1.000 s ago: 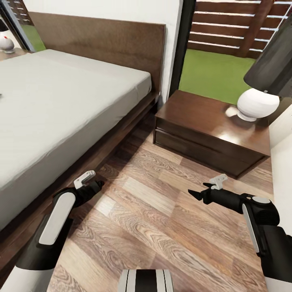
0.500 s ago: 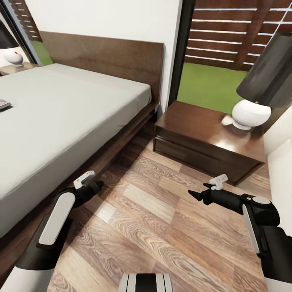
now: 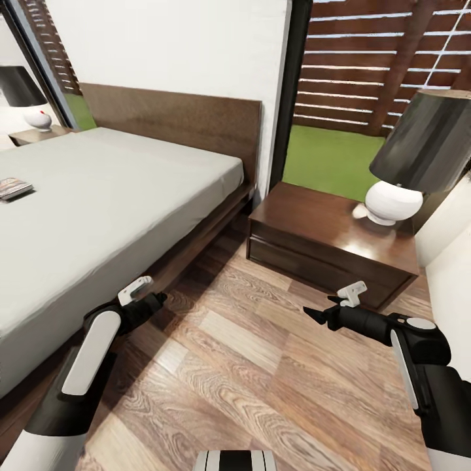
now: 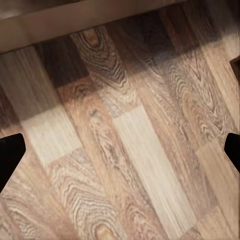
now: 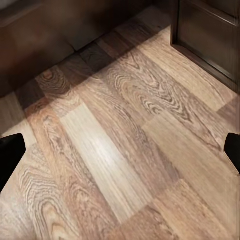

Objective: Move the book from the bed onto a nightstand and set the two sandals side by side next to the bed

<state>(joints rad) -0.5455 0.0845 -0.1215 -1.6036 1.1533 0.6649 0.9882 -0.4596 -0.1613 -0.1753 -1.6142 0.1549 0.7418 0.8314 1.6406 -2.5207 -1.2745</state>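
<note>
The book (image 3: 13,188) lies flat on the pale mattress of the bed (image 3: 111,196), far out near its left side. A dark brown nightstand (image 3: 307,226) with two drawers stands right of the headboard and carries a white-based lamp (image 3: 394,203). A second nightstand (image 3: 29,135) with its own lamp stands beyond the bed's far side. My left gripper (image 3: 157,299) hovers over the floor beside the bed frame, open, with both fingertips (image 4: 10,155) wide apart and nothing between them. My right gripper (image 3: 313,315) hangs open and empty in front of the near nightstand, fingertips (image 5: 232,150) spread. The sandals are out of view.
Wood-plank floor (image 3: 248,353) runs between the bed and the near nightstand. A tall black-framed window (image 3: 340,98) behind the nightstand shows a slatted fence and grass. Something white (image 3: 451,261) edges the right side.
The camera has moved: the whole picture slid down, bringing the book and the far nightstand's lamp into sight. Both arms keep their pose, grippers still open.
</note>
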